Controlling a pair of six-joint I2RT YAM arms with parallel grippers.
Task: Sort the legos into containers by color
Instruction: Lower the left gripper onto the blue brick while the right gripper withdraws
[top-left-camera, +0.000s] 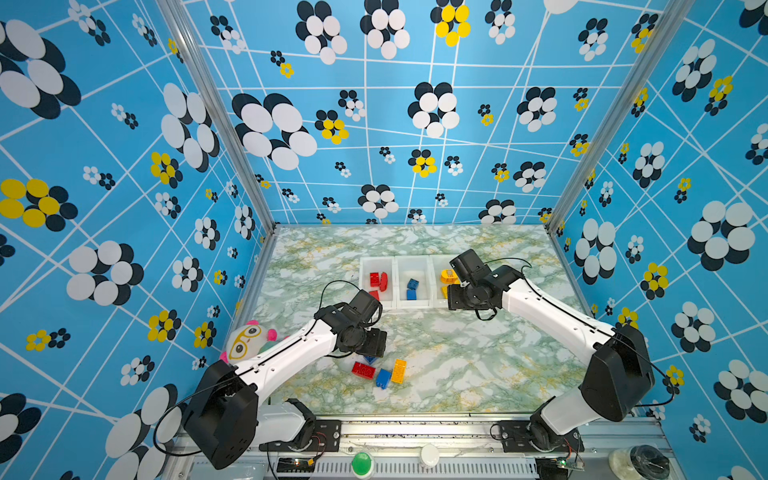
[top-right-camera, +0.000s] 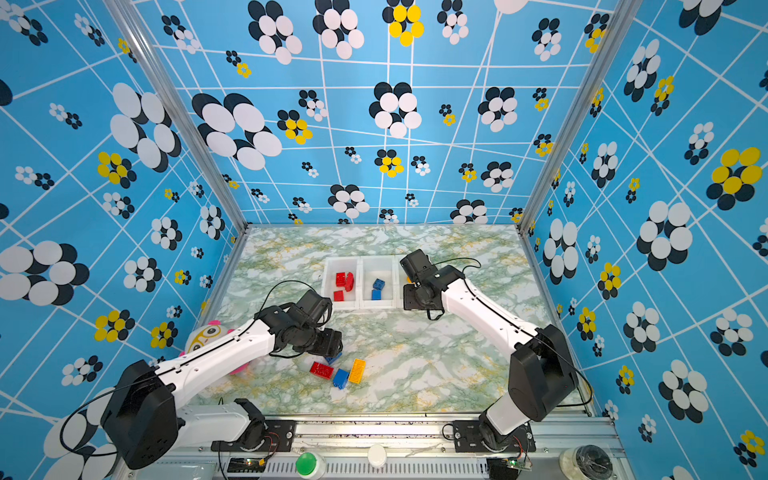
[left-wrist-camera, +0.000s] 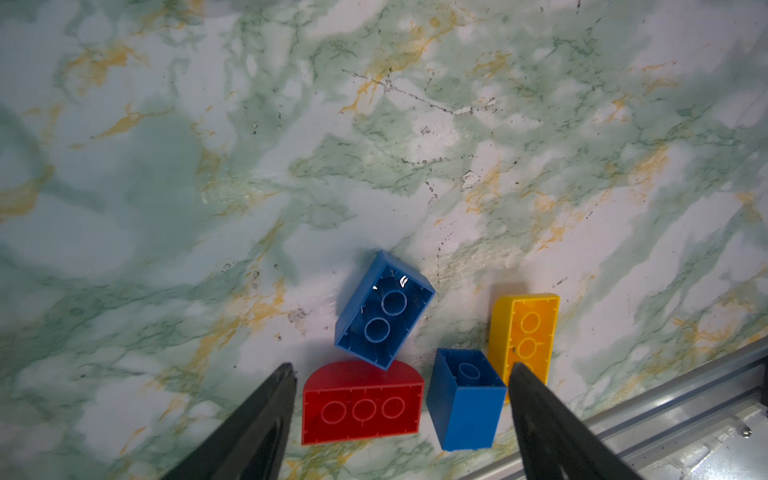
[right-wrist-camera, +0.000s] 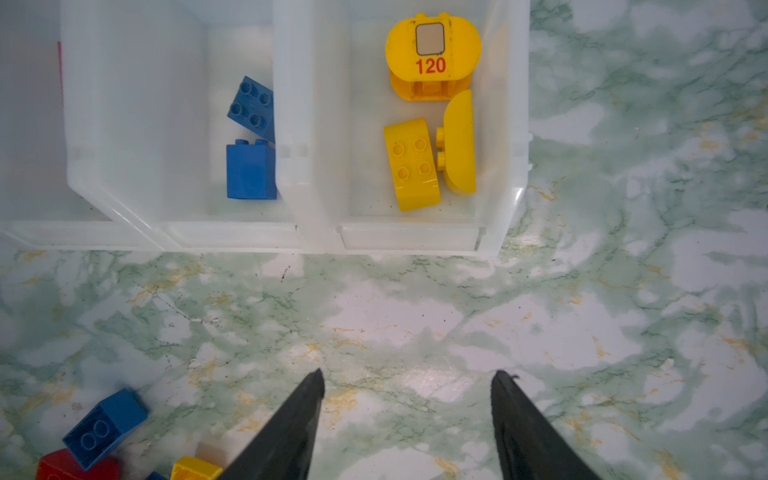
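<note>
Left pincer hangs wide and empty over the loose legos, likely lining up the red one, while right pincer sits part-open, empty, just off the containers.

Robot lab cell: patterned walls, aluminium frame.

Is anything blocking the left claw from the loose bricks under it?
Nothing visible. The left gripper hangs open over the red half-round plastic brick and the small blue plastic brick. Only a larger blue brick lies against the red one's curved edge.
</note>
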